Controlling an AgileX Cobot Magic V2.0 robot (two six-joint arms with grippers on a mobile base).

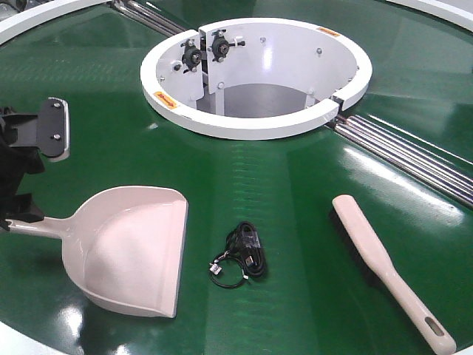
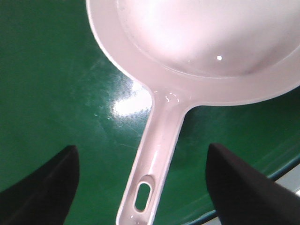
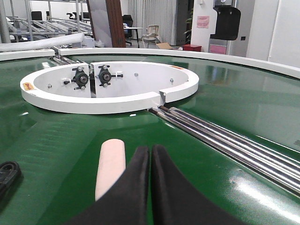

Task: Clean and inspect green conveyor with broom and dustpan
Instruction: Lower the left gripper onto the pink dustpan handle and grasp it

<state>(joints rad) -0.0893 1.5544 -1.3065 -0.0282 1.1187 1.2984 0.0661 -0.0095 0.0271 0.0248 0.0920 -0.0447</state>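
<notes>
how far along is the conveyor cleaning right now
Barely started. Nothing done: the black cable bundle lies on the green conveyor, outside the dustpan. In hand: the open left gripper is moving above the dustpan handle, not closed. The right gripper is shut and empty beside the broom lying on the belt. Remaining: grasp both, sweep, inspect.

A factory-like workshop hall: ahead of my right pincer stretches a green conveyor with steel rollers; far beyond it stand roller racks and chairs.
</notes>
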